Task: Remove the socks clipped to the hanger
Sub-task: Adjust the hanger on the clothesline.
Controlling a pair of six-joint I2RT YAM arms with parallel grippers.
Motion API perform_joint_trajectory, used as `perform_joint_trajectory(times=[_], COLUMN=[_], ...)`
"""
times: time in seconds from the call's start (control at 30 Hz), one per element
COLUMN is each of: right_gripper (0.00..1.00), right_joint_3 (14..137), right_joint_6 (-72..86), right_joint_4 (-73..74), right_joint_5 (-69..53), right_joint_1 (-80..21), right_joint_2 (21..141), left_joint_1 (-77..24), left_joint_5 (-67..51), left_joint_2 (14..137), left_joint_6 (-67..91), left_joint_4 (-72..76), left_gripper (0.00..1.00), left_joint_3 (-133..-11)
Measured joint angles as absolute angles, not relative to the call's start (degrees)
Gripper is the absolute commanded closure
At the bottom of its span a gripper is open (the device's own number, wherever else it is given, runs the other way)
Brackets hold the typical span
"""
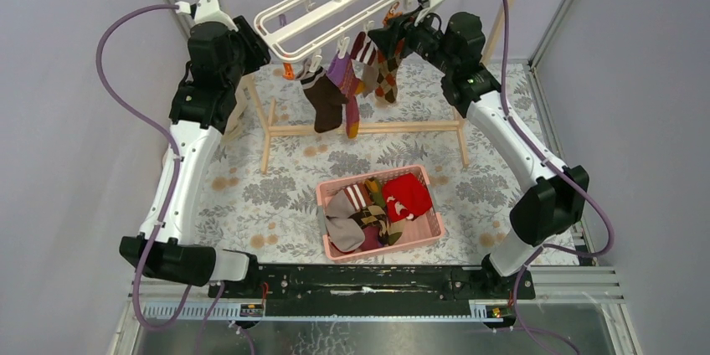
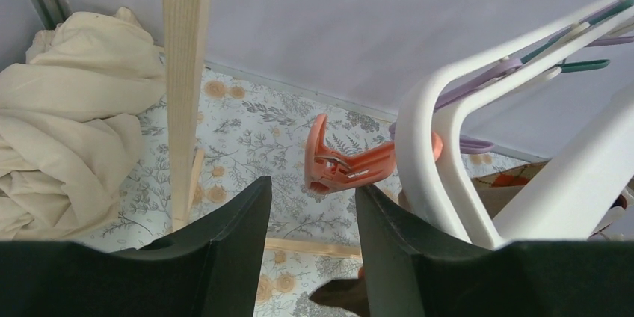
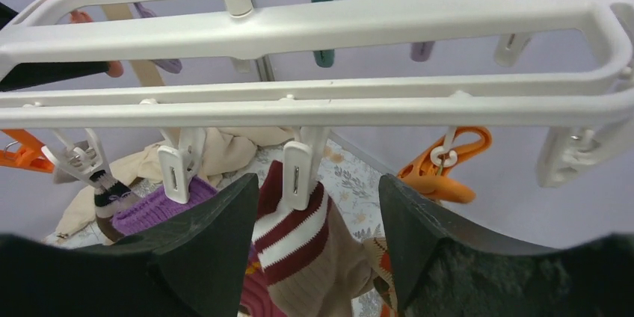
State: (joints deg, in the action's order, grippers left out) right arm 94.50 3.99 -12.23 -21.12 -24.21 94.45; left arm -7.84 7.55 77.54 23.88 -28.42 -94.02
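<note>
Right gripper (image 3: 318, 182): jaws apart, nothing held, straddling the beige maroon-striped sock (image 3: 299, 246) just under its white clip (image 3: 297, 175). Left gripper (image 2: 312, 186): likewise spread and empty, just beside the hanger (image 2: 419, 137) corner, near an orange clip (image 2: 340, 164). Socks (image 1: 347, 87) hang from the hanger's near bar; others lie in the pink basket (image 1: 368, 177). Risk: hanger dangles from its hook, unsteadied, so a downward tug could swing or unhook it. Closing wide may also catch the purple sock (image 3: 146, 208) alongside.
</note>
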Motion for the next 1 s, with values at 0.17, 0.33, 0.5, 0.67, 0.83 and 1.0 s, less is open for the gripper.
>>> perform_joint_trajectory(times=[0.17,0.33,0.5,0.67,0.83,1.0], right_gripper=[0.32,0.33,0.39,0.52,0.59,0.62], right_joint_3=[94.39,94.39,94.39,92.71,89.93,86.89], right_joint_6=[5.87,7.2,7.84,8.1,8.6,8.86], right_joint_4=[-16.73,-19.99,-21.89,-23.92,-25.21,-25.63], right_joint_5=[-24.25,-25.23,-24.86,-24.58,-24.56,-24.49], right_joint_1=[-23.92,-23.9,-23.9,-23.88,-23.88,-23.9], right_joint_2=[96.27,97.3,98.5,98.63,97.95,95.26], left_joint_1=[-7.05,-6.74,-6.59,-6.57,-6.57,-6.33], left_joint_5=[5.93,4.86,3.84,3.29,2.98,3.01], left_joint_2=[79.18,81.1,83.07,85.34,87.13,89.1], left_joint_6=[23.88,23.86,23.86,23.86,23.83,23.51], left_joint_4=[-28.6,-28.82,-29.02,-29.26,-29.43,-29.78], left_gripper=[0.47,0.48,0.47,0.47,0.34,0.16], left_joint_3=[-95.24,-97.19,-98.74,-100.77,-102.5,-105.19])
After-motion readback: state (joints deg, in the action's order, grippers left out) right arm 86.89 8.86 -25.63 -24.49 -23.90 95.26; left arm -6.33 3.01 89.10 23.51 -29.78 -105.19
